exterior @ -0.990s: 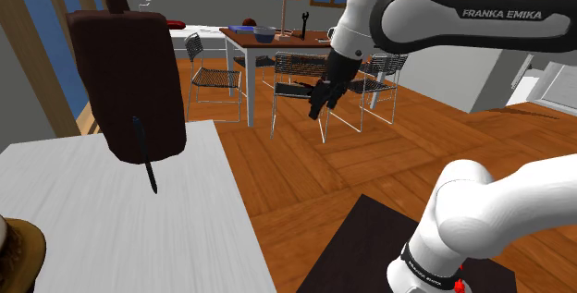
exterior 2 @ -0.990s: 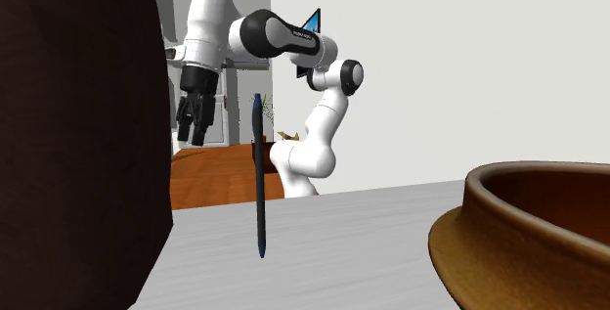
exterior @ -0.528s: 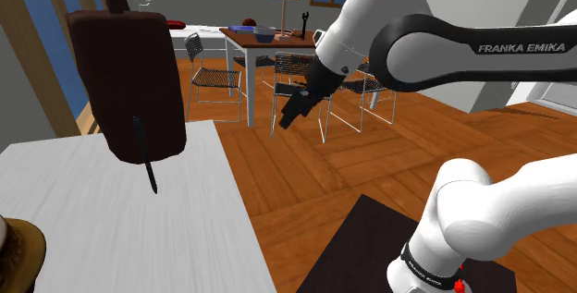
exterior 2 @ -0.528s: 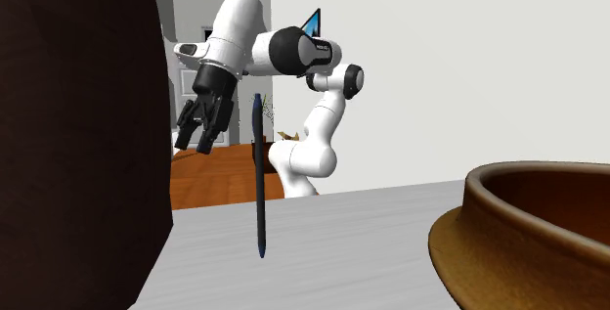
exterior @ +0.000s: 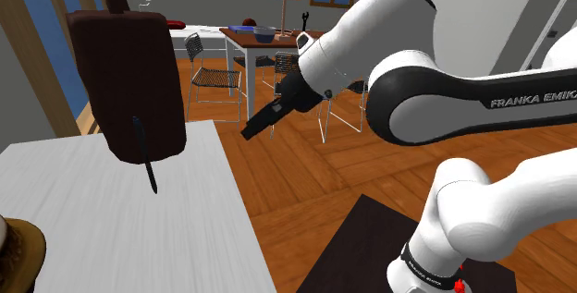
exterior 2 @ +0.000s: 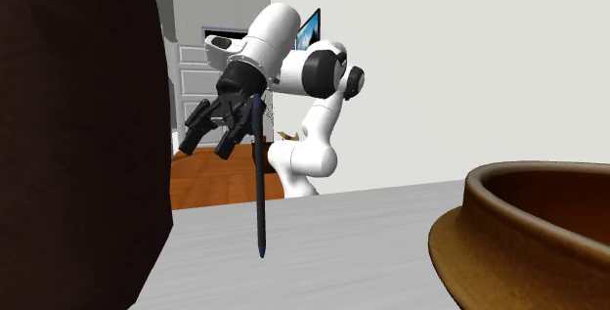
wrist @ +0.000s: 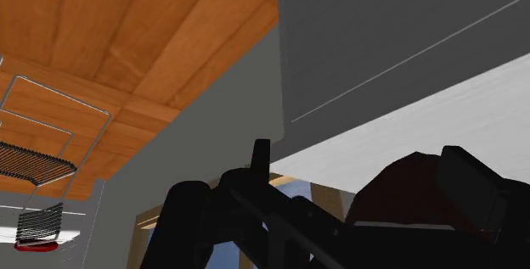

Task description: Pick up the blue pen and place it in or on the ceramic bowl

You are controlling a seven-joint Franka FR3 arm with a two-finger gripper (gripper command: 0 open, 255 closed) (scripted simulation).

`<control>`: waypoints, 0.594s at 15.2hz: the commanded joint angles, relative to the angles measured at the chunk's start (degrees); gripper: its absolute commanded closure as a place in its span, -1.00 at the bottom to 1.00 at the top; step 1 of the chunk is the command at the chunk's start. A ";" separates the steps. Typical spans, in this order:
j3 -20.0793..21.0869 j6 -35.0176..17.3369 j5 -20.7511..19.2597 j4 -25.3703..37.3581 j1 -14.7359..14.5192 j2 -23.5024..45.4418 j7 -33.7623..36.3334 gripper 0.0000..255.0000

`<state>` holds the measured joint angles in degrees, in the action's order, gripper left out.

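Started with the white surface (exterior: 111,226), broad and pale. Found a tall dark brown block (exterior: 129,79) standing on it, right behind the pen (exterior: 145,157). Picked out the white arm (exterior: 435,88) next, stretched low, its black hand (exterior: 250,132) out over the wooden floor (exterior: 351,171), off the surface's edge, at about three o'clock of the pen in the shoulder view. Caught the hand's fingers (exterior 2: 194,134) spread apart, gripping nothing. Spotted the brown bowl (exterior 2: 479,240) down at eight o'clock of the pen in that same view, by the surface's near corner. Came last to the slim dark blue pen: standing almost upright, apart from the block, tip down on the surface. Judged it light, stiff and slick, likely to topple or roll at a nudge. Reckoned mid-barrel the best hold, fingers closing across it, clear of the block.
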<state>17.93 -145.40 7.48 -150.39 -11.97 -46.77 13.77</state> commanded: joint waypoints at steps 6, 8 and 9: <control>12.25 -19.42 -1.43 -0.50 2.65 4.60 6.83 -1.00; 16.88 -24.47 -2.46 0.11 5.27 5.75 9.30 -1.00; 19.43 -26.91 -2.98 0.51 6.94 6.19 10.58 -1.00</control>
<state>34.82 -169.49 5.11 -150.57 -6.76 -41.44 23.07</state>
